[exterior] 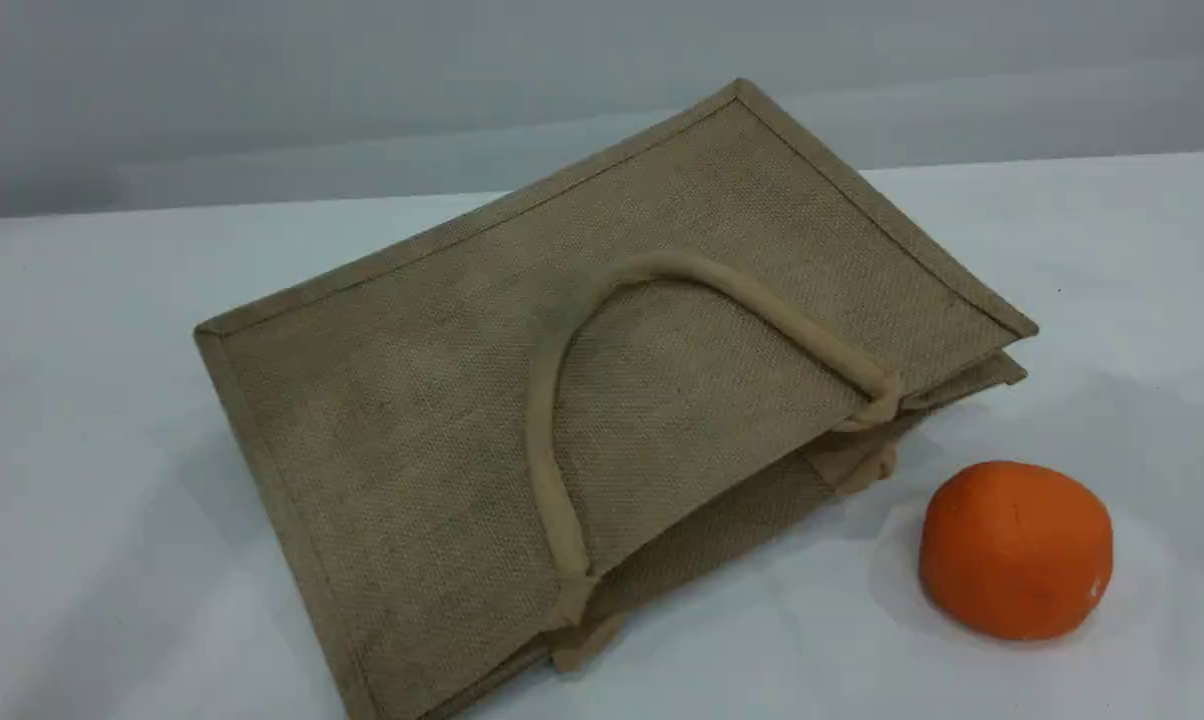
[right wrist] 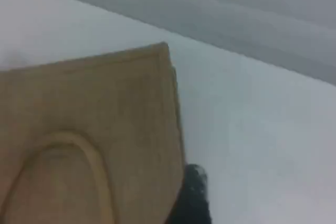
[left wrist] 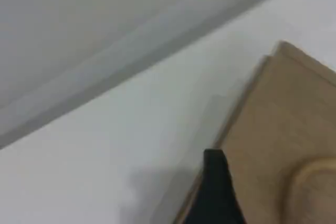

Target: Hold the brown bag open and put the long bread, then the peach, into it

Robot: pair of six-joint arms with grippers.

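The scene camera looked down at a slant across the white bench (exterior: 112,480), near enough that the brown bag (exterior: 442,400) filled most of the picture, an orange ball (exterior: 1014,548) just beside its open end and the grey wall behind. The left wrist camera sat low and close, blurred, facing along the brown bag's (left wrist: 283,129) edge toward the wall, one of its dark fingers (left wrist: 216,192) at the bottom. The right wrist camera, equally close, faced the bag's (right wrist: 94,108) corner and handle (right wrist: 97,156). All three shared the bag and bench.
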